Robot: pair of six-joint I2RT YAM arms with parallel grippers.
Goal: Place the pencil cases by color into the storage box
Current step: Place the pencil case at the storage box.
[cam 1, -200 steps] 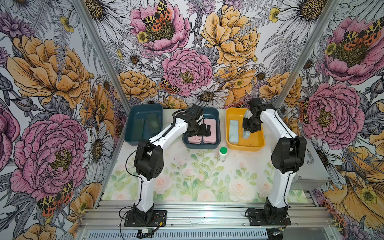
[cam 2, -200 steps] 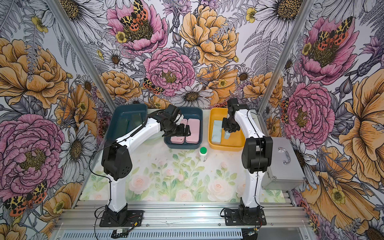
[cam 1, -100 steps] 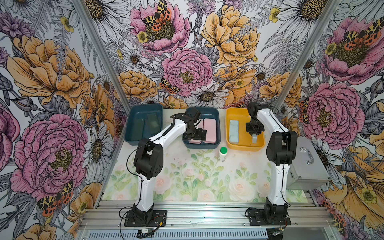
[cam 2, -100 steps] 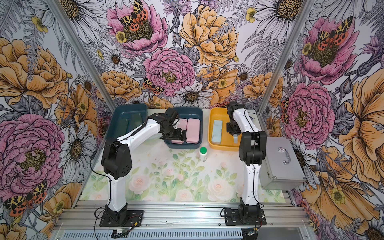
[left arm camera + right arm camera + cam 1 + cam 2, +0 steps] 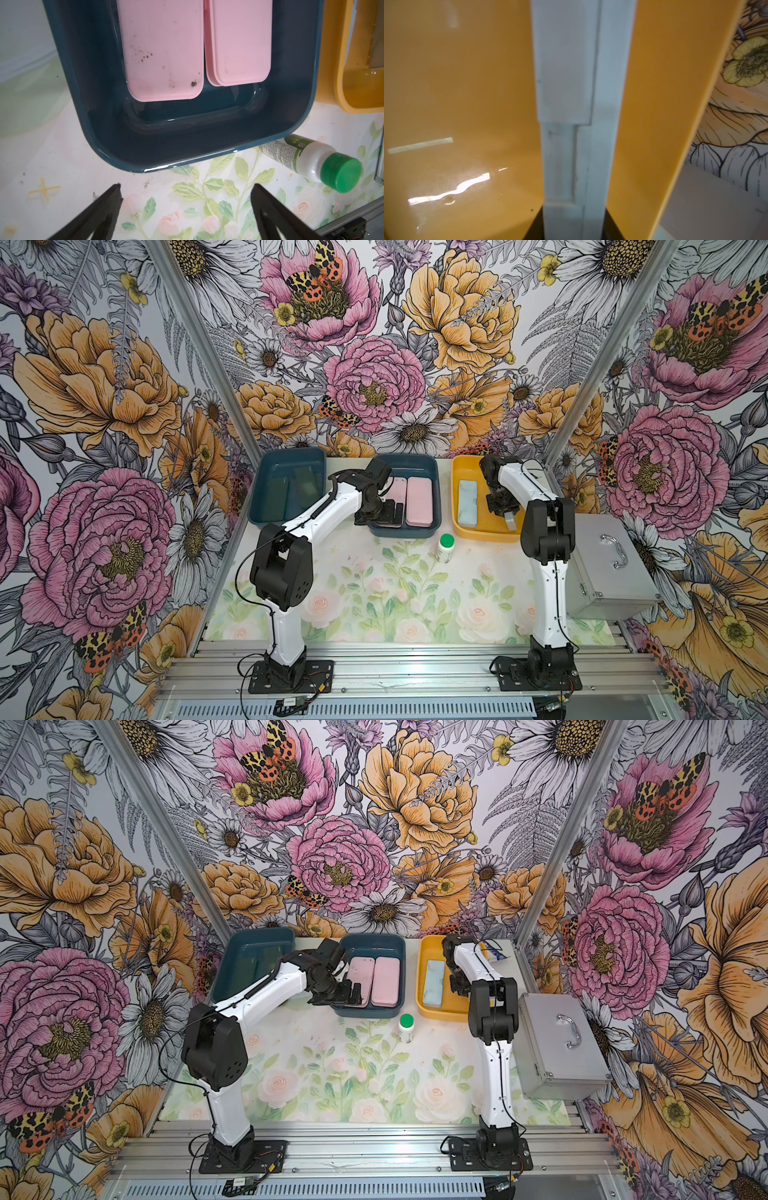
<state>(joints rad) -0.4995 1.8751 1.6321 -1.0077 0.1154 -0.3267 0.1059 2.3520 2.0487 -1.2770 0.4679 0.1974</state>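
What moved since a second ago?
The left gripper drew back toward the near rim of the middle bin, open and empty. The right gripper carried a blue case to the yellow bin's right wall; whether it has let go is unclear. The pink cases, other blue case and bottle stayed put.

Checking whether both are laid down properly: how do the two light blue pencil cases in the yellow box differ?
The flat light blue case lies on its broad face in the yellow box; the second light blue case is on its narrow edge beside the wall. The flat one is untouched; the second sits between the fingers of the right hand. Both are light blue, oblong, inside that box.
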